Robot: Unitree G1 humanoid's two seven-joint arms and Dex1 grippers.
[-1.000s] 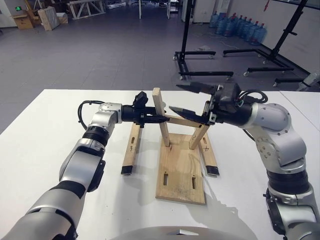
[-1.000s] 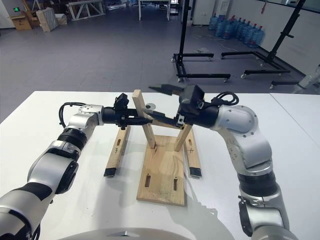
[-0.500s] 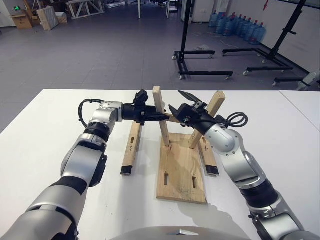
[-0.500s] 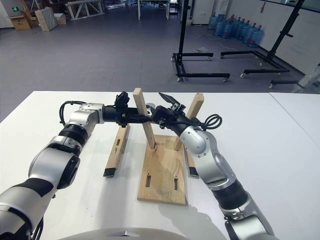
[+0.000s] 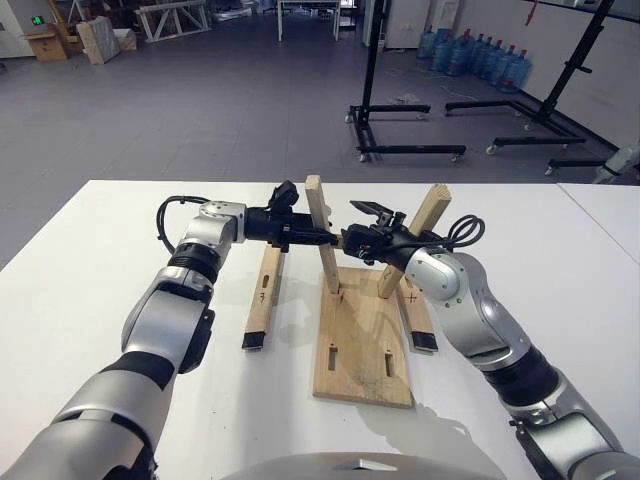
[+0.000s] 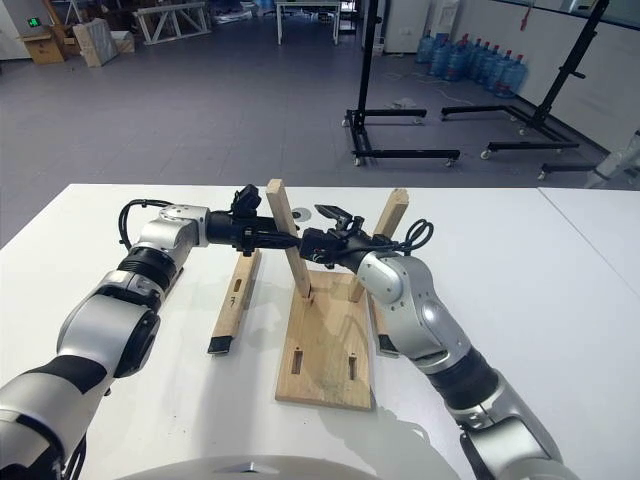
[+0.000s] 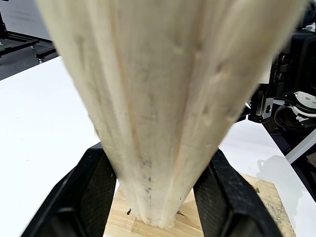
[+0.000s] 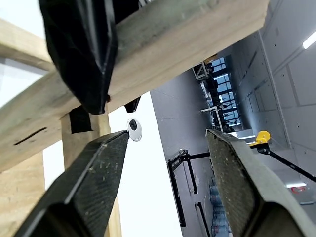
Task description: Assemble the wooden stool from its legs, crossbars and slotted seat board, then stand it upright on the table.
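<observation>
The slotted seat board (image 5: 365,345) lies flat on the white table. One leg (image 5: 320,235) stands upright in it, and a second leg (image 5: 418,235) leans in at a tilt. A crossbar (image 8: 187,34) runs between them. My left gripper (image 5: 308,236) comes in from the left and is shut on the upright leg (image 7: 158,98), one finger (image 7: 84,197) on each side. My right gripper (image 5: 358,232) is open at the crossbar, just right of the upright leg, and its fingers (image 8: 94,173) hold nothing.
Two more legs lie flat on the table: one (image 5: 262,295) left of the seat board, one (image 5: 418,318) along its right side. Black wheeled stands (image 5: 410,110) are on the floor past the table's far edge. A second white table (image 5: 610,205) adjoins at the right.
My right arm has dropped its elbow and swung round, bringing the open gripper down to the crossbar. My left gripper has kept its hold and place.
</observation>
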